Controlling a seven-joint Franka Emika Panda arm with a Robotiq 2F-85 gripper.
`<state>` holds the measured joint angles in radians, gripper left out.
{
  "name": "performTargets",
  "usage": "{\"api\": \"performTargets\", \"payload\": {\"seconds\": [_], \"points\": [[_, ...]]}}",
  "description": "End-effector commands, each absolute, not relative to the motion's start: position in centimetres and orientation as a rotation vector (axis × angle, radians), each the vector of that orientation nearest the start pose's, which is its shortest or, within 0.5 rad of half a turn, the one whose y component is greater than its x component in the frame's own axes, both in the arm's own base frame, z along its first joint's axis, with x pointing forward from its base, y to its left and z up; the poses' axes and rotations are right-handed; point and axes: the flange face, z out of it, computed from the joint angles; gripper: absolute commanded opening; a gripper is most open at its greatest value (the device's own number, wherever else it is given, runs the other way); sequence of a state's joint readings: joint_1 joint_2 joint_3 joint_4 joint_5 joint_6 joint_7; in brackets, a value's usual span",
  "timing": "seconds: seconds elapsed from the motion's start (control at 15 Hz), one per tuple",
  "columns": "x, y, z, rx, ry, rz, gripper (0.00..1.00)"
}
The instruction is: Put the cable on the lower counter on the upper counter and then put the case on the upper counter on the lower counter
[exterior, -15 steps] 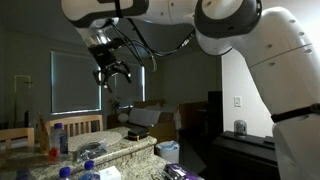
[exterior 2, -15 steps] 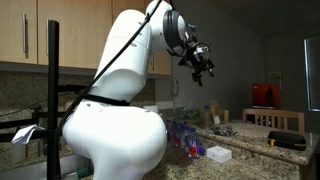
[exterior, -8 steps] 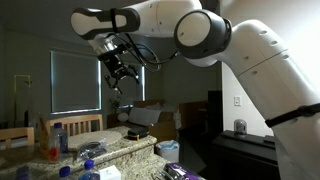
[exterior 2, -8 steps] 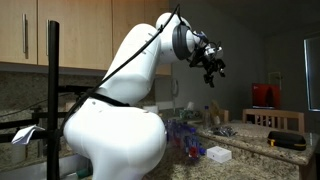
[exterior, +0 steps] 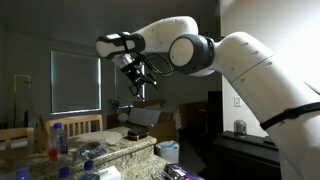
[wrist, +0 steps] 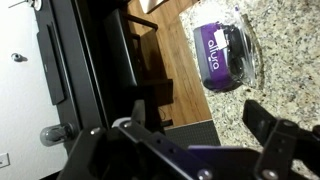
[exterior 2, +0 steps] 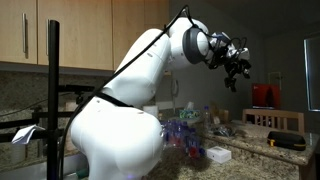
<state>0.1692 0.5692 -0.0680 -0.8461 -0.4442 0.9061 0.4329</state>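
**Empty end effector high over the case end of the counter**

In an exterior view, my end effector hangs high in the air, well above the granite surface where the blue-capped bottles stand. It carries nothing. From here the case is too small and dark to pick out for certain.

In an exterior view from behind my base, the end effector is stretched out toward the far end of the counter. A flat dark thing there, which I take for the case, lies well below it.

In the wrist view my fingers stand apart with nothing between them. The case, dark with a purple label, lies flat on the lower counter near its edge, ahead of my fingertips.

I cannot find the cable in any view, so I cannot tell whether that half is done. I judge the step in hand to be the approach to the case. Next I need to descend, centre over the case, turn my fingers across its narrower side and close.
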Motion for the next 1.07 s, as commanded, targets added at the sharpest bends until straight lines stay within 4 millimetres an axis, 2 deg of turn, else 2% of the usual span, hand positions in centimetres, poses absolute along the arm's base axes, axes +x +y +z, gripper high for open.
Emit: {"api": "performTargets", "payload": {"seconds": [0.0,0.07,0.2,0.27,0.33,0.53,0.6,0.73,1.0], "points": [[63.9,3.1,57.9,2.415,-0.676,-0.293,1.0],[64.5,3.4,57.9,2.417,-0.727,-0.225,1.0],[65.3,3.8,57.7,2.461,-0.851,-0.194,1.0],[65.1,3.7,57.1,2.496,-0.844,-0.295,1.0],[65.0,3.7,56.4,2.559,-0.757,-0.393,1.0],[65.7,5.8,54.1,2.675,-0.624,-0.489,1.0],[65.5,5.1,54.9,2.606,-0.699,-0.41,1.0],[65.8,5.4,54.0,2.605,-0.689,-0.424,1.0],[65.9,5.5,54.2,2.617,-0.735,-0.395,1.0]]}}
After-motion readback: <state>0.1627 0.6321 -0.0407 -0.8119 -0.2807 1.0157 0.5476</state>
